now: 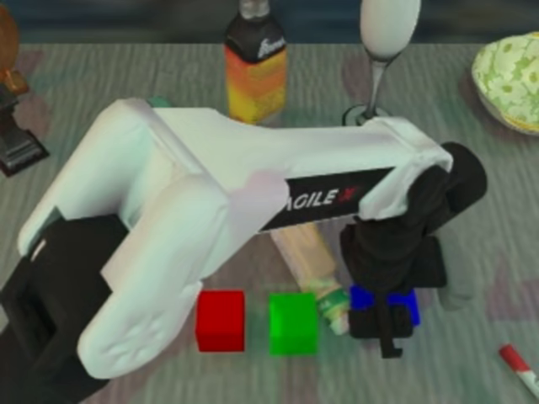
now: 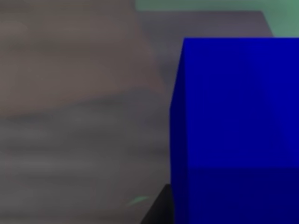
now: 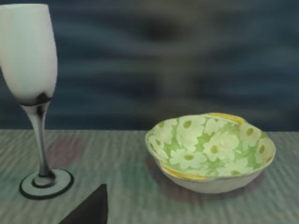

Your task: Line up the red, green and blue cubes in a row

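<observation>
The red cube [image 1: 221, 320] and the green cube [image 1: 293, 322] sit side by side near the table's front edge. To their right is the blue cube [image 1: 408, 306], which looks larger than the other two and is mostly hidden under my left gripper [image 1: 385, 332]. That gripper is shut on it from above. In the left wrist view the blue cube [image 2: 236, 130] fills the right side, with one dark finger [image 2: 158, 212] against its side. My right arm is out of the top view; its wrist view shows only a dark tip [image 3: 91, 210] of the gripper.
A beige bottle [image 1: 305, 252] with a green cap lies between the green and blue cubes. At the back stand an orange bottle [image 1: 255, 71], a wine glass [image 1: 383, 50] and a flowered bowl [image 1: 514, 76]. A red-and-white stick [image 1: 518, 366] lies at the front right.
</observation>
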Available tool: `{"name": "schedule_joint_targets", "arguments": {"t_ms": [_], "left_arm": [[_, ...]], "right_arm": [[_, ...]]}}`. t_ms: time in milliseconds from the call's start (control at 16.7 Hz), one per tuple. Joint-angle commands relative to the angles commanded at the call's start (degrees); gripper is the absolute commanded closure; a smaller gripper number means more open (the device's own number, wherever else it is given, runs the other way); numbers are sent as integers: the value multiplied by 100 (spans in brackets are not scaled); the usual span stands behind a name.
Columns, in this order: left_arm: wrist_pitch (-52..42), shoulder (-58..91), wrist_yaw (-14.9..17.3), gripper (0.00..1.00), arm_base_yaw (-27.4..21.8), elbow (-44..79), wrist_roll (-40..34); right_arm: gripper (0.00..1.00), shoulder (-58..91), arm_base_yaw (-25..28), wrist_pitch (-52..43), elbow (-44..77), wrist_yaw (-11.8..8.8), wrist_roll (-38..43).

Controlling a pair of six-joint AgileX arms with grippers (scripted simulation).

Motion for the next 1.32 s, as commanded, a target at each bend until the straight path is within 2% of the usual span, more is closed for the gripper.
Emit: {"name": "schedule_joint_targets", "arguments": {"t_ms": [300,360,900,1320], "left_arm": [[0,0,0,2,0,0,0],[0,0,0,0,0,0,0],[-21,-9,0,0,11,20,2],[-1221,-276,-2,0,99,914,-8]], "right_arm": [[0,0,0,0,0,0,0],[0,0,0,0,0,0,0],[0,0,0,0,0,0,0],[0,0,0,0,0,0,0]]}}
